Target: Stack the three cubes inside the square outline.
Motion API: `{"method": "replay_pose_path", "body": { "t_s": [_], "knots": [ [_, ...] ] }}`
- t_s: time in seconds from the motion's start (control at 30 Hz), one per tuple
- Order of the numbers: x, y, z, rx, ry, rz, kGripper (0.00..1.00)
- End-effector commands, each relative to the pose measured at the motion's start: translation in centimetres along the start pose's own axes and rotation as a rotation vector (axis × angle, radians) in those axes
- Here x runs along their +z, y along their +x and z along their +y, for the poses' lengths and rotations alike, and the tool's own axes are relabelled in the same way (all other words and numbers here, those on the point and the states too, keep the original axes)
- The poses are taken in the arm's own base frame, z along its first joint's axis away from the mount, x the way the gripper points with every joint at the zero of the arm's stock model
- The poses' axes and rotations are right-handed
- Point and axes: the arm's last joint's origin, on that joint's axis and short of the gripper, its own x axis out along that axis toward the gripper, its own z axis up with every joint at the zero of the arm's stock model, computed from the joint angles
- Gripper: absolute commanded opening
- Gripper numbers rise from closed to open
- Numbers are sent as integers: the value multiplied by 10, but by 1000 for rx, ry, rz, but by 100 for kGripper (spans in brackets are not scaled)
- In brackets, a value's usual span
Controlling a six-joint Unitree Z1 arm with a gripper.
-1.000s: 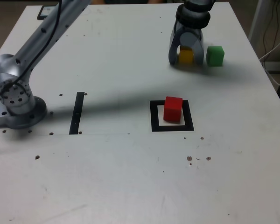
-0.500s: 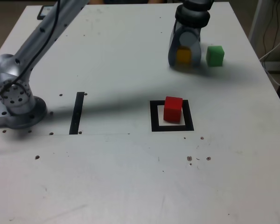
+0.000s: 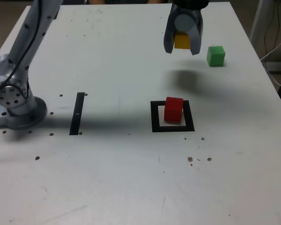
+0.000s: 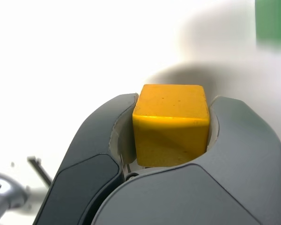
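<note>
Yellow cube (image 3: 181, 41) sits clamped in the pincer (image 3: 182, 42), raised off the bench (image 3: 122, 56). Red cube (image 3: 173, 109), inside the outline (image 3: 154, 117), lies toward six o'clock in the exterior view; green cube (image 3: 216, 56) at three.

- Exterior view: high, off the arm, looking down across the whole white tabletop (image 3: 131, 178).
- Wrist view: close behind the grey gripper (image 4: 171, 140).
- Shared: small yellow cube (image 3: 181, 41) (image 4: 171, 123).
</note>
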Motion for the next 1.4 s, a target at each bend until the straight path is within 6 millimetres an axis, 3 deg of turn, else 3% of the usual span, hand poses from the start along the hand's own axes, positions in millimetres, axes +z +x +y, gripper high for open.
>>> {"method": "replay_pose_path", "body": {
  "t_s": [0.0, 0.33, 0.53, 0.67, 1.37],
  "knots": [
    [-6, -14, -30, 10, 15, -5, 12],
    [-11, -24, -144, 15, 73, 32, 12],
    [-5, -23, -186, 6, 58, 14, 12],
    [-2, -12, -192, -24, 48, 10, 12],
    [21, 29, -165, -58, 19, 2, 16]
  ]
}}
